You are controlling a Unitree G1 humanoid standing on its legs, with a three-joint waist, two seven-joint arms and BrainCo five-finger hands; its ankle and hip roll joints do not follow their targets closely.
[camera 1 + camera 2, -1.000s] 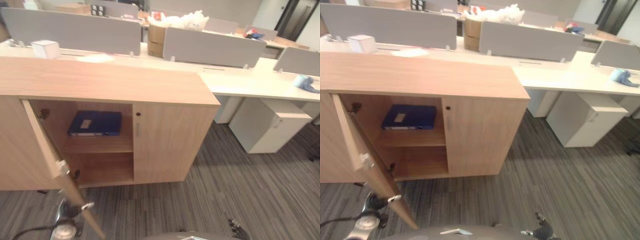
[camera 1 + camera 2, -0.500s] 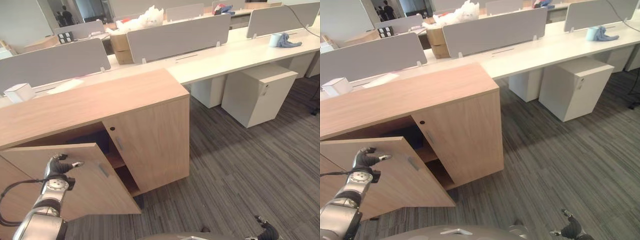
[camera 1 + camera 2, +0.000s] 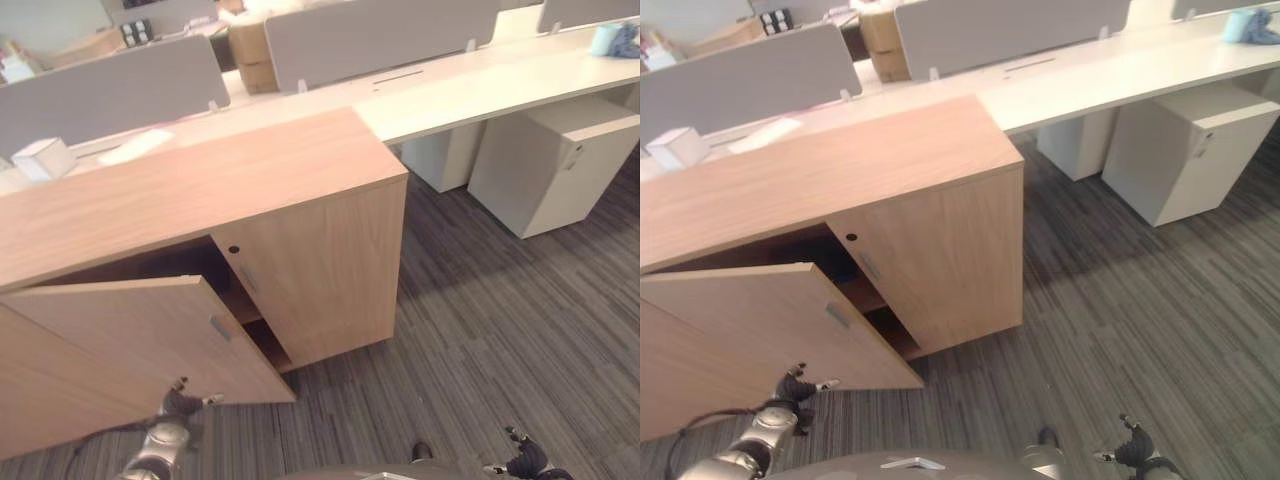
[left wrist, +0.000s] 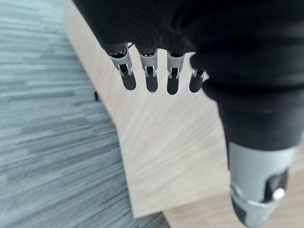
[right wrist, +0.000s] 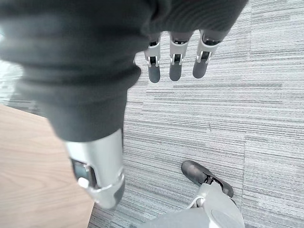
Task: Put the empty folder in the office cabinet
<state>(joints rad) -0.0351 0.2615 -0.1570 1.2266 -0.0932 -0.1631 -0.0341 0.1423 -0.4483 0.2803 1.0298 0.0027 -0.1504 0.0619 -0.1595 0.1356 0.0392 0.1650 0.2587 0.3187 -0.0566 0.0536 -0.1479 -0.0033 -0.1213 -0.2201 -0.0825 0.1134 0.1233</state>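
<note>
The wooden office cabinet [image 3: 200, 185] stands in front of me with its right door shut. Its left door [image 3: 120, 340] hangs ajar at a shallow angle, leaving a dark gap [image 3: 835, 262] behind it, and it hides the shelves and any folder. My left hand [image 3: 178, 405] is low by the door's bottom edge, fingers [image 4: 152, 78] relaxed and open in front of the door panel; I cannot tell whether they touch it. My right hand [image 3: 1133, 447] hangs open over the carpet at the lower right, fingers [image 5: 173, 64] straight, holding nothing.
A long white desk [image 3: 480, 85] with grey partitions [image 3: 110, 90] runs behind the cabinet. On it are a small white box [image 3: 45, 157] and a cardboard box [image 3: 250, 50]. A white drawer pedestal [image 3: 545, 160] stands at the right. Striped grey carpet [image 3: 500, 330] spreads to the right.
The left door has swung from wide open to nearly shut, hiding the blue folder on the upper shelf. My left hand rose a little. The camera also shifted.
</note>
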